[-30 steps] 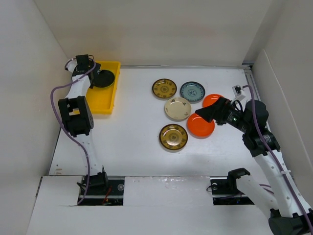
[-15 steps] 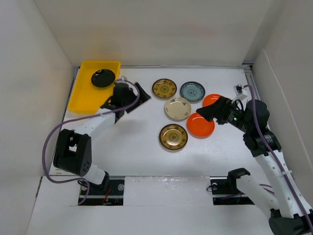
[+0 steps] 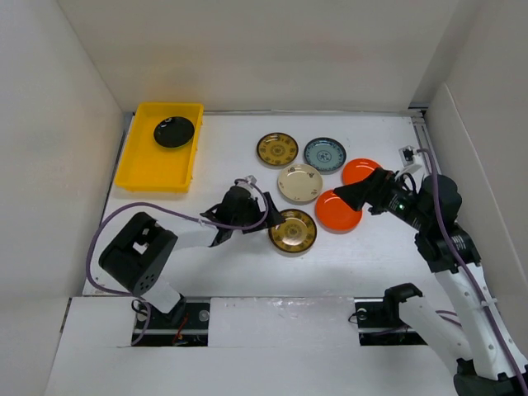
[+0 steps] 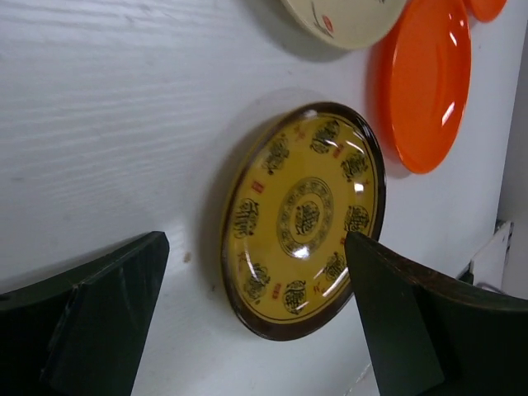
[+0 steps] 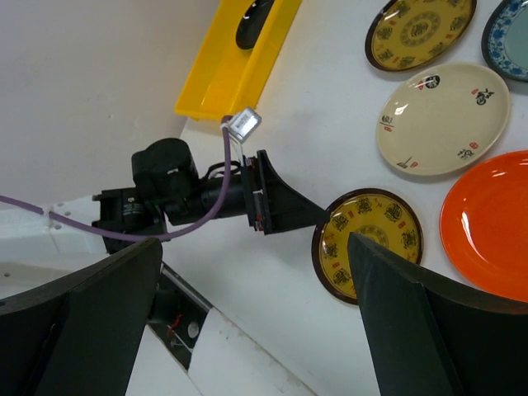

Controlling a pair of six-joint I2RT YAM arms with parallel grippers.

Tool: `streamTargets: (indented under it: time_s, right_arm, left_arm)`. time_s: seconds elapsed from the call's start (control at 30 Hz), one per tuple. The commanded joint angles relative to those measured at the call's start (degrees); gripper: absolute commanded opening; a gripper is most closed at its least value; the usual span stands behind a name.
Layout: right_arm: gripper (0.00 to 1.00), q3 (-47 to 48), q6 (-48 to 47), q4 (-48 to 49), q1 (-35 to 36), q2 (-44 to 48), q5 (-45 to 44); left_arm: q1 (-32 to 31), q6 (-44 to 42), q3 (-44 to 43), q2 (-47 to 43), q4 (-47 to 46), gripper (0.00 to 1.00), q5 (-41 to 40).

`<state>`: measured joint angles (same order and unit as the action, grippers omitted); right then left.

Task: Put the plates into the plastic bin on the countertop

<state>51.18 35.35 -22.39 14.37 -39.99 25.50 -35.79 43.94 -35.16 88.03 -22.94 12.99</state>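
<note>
A black plate (image 3: 174,132) lies in the yellow plastic bin (image 3: 157,169) at the far left of the countertop (image 3: 223,165). My left gripper (image 3: 266,219) is low and open, its tips at the left rim of the near brown-gold plate (image 3: 293,231). In the left wrist view that plate (image 4: 305,219) lies flat between the open fingers (image 4: 107,305), with no grip on it. My right gripper (image 3: 346,196) hangs open above the big orange plate (image 3: 338,214). A cream plate (image 3: 299,183), a second brown-gold plate (image 3: 277,149), a teal plate (image 3: 324,154) and another orange plate (image 3: 356,169) lie beyond.
White side walls close in the left, back and right. The plates cluster tightly right of centre, the cream one (image 5: 441,120) close to the orange one (image 5: 487,223). The left arm's purple cable (image 3: 107,227) loops over the near left of the countertop.
My left arm has swung from the bin, leaving the black plate there, across to the near brown-gold plate. The right arm has barely moved.
</note>
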Motion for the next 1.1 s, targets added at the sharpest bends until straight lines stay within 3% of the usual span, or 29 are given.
streamTargets:
  time_s: [0.0,0.03,0.1,0.2,0.27,0.3,0.4,0.53,0.67,0.73,0.8,0.93,1.07]
  right_arm:
    - [1.00,0.9,-0.6,0.7,0.6,1.7,0.4]
    - [1.00,0.9,0.0,0.7,0.6,1.8,0.4]
    - [1.00,0.9,0.0,0.7,0.6,2.3,0.4]
    - [1.00,0.9,0.5,0.7,0.6,2.9,0.4]
    - [1.00,0.9,0.5,0.7,0.6,3.4,0.4]
    - [1.00,0.9,0.5,0.7,0.6,3.4,0.4]
    - [1.00,0.9,1.0,0.7,1.1,3.4,1.0]
    - [1.00,0.9,1.0,0.7,1.1,3.4,1.6]
    - [1.00,0.1,2.3,3.4,1.1,2.9,1.6]
    - [1.00,-0.7,2.9,4.9,1.1,2.3,2.1]
    - [1.00,-2.0,3.7,7.0,1.6,0.8,2.7]
    - [1.00,-2.6,3.7,9.1,1.6,-1.4,3.2]
    - [1.00,-2.6,3.7,9.6,1.6,-2.6,3.2]
  left_arm:
    - [-3.4,0.6,0.8,3.0,0.2,0.85,-1.4]
    - [-3.4,1.1,0.8,3.7,0.2,0.79,-1.4]
    - [-3.9,1.1,0.8,5.0,0.2,0.56,-1.4]
    - [-3.9,2.5,0.3,5.0,4.3,0.33,-4.6]
    - [-3.9,3.2,-0.3,5.0,6.8,0.06,-8.5]
    - [-3.9,3.8,-1.0,3.9,8.2,0.00,-9.9]
    - [-3.9,5.3,-2.6,0.6,14.2,0.00,-15.3]
    - [-2.9,11.1,-7.9,-12.8,27.7,0.00,-26.9]
    - [10.8,13.2,-13.1,-20.2,34.6,0.00,-28.2]
    - [21.1,13.2,-17.3,-20.2,35.2,0.00,-28.2]
    - [29.9,13.2,-20.5,-17.0,35.2,0.00,-27.7]
    - [40.7,14.5,-29.9,-5.4,33.8,0.00,-26.1]
    - [46.0,9.1,-42.7,9.9,28.4,0.00,-19.9]
